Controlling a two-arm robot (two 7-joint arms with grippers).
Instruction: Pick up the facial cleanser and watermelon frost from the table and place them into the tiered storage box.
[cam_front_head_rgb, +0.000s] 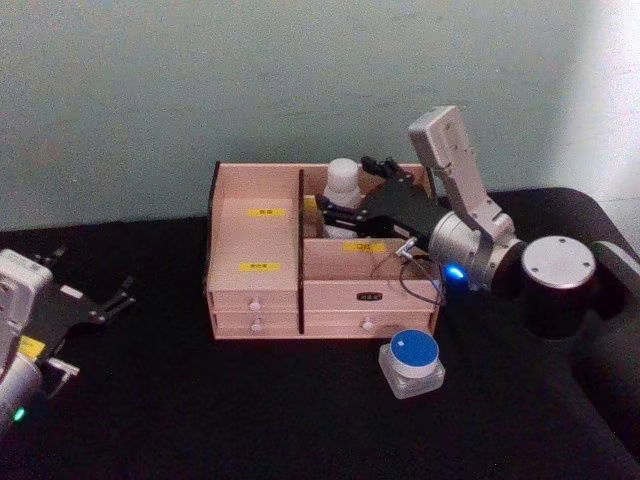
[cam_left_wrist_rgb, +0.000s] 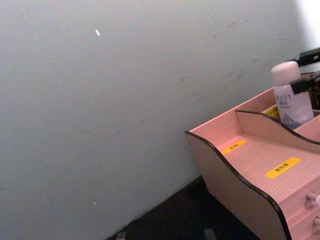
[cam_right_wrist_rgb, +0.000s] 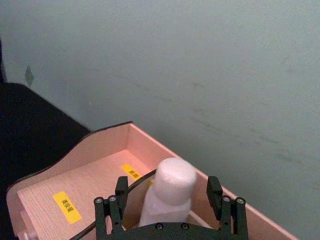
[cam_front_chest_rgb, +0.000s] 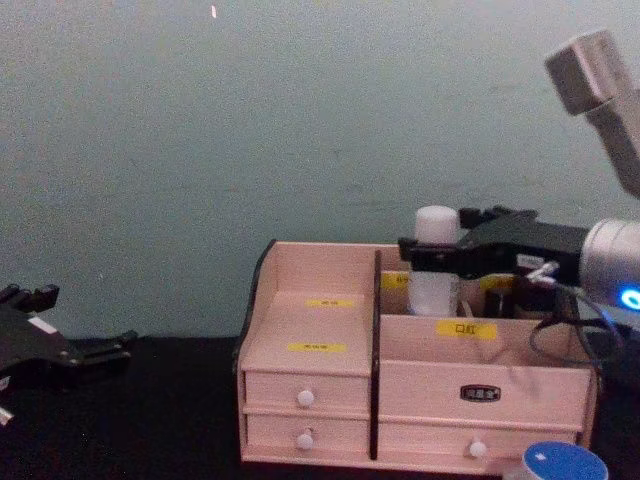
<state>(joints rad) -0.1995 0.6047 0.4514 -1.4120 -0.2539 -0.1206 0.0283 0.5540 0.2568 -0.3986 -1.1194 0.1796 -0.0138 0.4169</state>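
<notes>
The facial cleanser (cam_front_head_rgb: 342, 180), a white bottle with a white cap, stands upright in the back middle compartment of the tiered storage box (cam_front_head_rgb: 255, 240). My right gripper (cam_front_head_rgb: 345, 195) reaches over the box from the right and is open, one finger on each side of the bottle (cam_right_wrist_rgb: 170, 190) with a gap on both sides. From the chest the bottle (cam_front_chest_rgb: 436, 260) rises above the box's divider. The watermelon frost (cam_front_head_rgb: 411, 362), a small clear jar with a blue lid, sits on the table in front of the box's right corner. My left gripper (cam_front_head_rgb: 90, 278) rests open at the far left.
The box stands against a pale wall (cam_front_head_rgb: 300, 80) on a black tabletop (cam_front_head_rgb: 230, 420). Its left stepped compartments (cam_left_wrist_rgb: 250, 165) hold nothing. A thin cable (cam_front_head_rgb: 410, 285) hangs from my right wrist over the box's front right.
</notes>
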